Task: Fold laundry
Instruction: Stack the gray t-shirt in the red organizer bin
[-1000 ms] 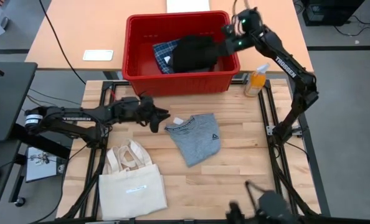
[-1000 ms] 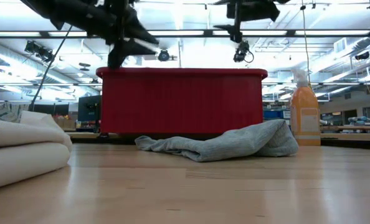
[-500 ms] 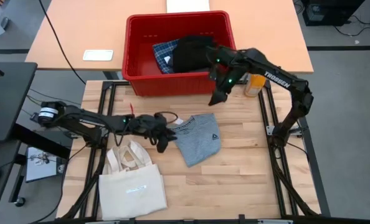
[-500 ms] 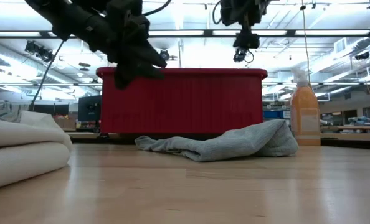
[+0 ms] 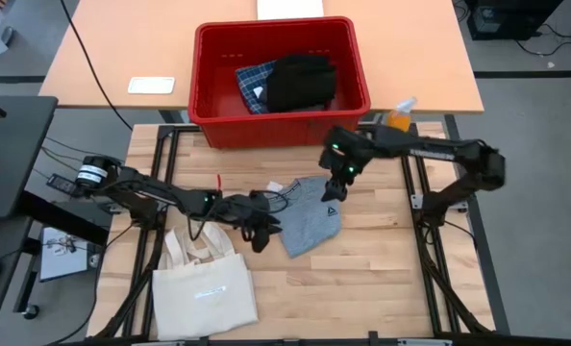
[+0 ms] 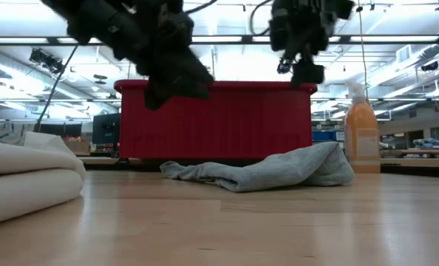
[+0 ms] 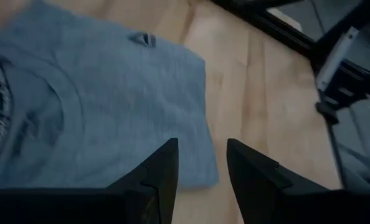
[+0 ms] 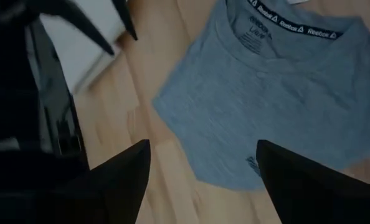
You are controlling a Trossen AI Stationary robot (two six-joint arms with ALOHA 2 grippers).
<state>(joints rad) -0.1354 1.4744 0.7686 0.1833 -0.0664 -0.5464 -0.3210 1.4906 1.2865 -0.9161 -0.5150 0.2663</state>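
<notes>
On the wooden table (image 5: 382,240), both empty tools, left tool (image 5: 262,234) and right tool (image 5: 332,190), hover parted over the grey top (image 5: 310,219).

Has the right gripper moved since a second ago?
Yes. In the high view the right gripper has left the red bin and come toward the table's near side, now over the grey T-shirt.

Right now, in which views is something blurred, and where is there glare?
Low view: both grippers are smeared by motion, the grey T-shirt sharp; ceiling lights glare behind. Left wrist view: soft overall. Right wrist view: the collar lettering on the T-shirt is readable. High view: even light.
</notes>
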